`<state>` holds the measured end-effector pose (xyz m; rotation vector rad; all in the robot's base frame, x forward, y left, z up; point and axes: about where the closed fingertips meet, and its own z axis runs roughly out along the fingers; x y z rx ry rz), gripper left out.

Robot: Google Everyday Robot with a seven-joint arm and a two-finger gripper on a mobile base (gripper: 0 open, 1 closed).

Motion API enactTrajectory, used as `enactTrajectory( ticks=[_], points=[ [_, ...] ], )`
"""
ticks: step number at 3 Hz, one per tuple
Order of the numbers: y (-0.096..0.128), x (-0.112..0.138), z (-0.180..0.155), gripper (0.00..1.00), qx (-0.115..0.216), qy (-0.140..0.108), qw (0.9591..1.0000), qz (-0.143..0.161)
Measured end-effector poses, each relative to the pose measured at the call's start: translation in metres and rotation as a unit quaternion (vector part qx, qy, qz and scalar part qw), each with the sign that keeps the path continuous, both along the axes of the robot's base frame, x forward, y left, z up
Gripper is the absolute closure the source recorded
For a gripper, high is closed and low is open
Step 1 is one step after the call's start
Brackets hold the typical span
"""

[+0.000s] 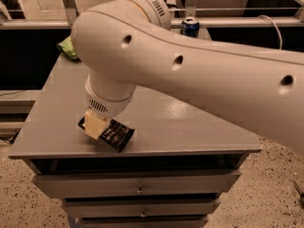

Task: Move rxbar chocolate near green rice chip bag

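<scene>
The rxbar chocolate (117, 136) is a small black wrapper with white text, near the table's front left edge. My gripper (97, 125) hangs from the big white arm and is shut on the bar, with a cream finger (94, 123) across its left part. The bar sits tilted, just above the table top. The green rice chip bag (68, 48) is at the far left back corner, mostly hidden behind the arm.
A blue soda can (190, 27) stands at the back of the grey table (190, 122). Drawers (137, 186) are under the front edge. Metal rails and a cable run behind the table.
</scene>
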<state>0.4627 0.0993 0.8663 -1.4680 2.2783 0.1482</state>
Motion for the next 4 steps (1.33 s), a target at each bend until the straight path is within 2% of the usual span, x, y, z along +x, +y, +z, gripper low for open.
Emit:
enactTrajectory(
  ticks=[1, 2, 3, 4],
  points=[
    [-0.005, 0.023, 0.024, 1.0, 0.028, -0.032, 0.999, 0.01],
    [-0.005, 0.023, 0.025, 1.0, 0.028, -0.032, 0.999, 0.01],
    [0.018, 0.072, 0.034, 1.0, 0.044, -0.075, 0.9961, 0.018],
    [0.032, 0.129, 0.049, 1.0, 0.062, -0.113, 0.9915, 0.019]
  ],
)
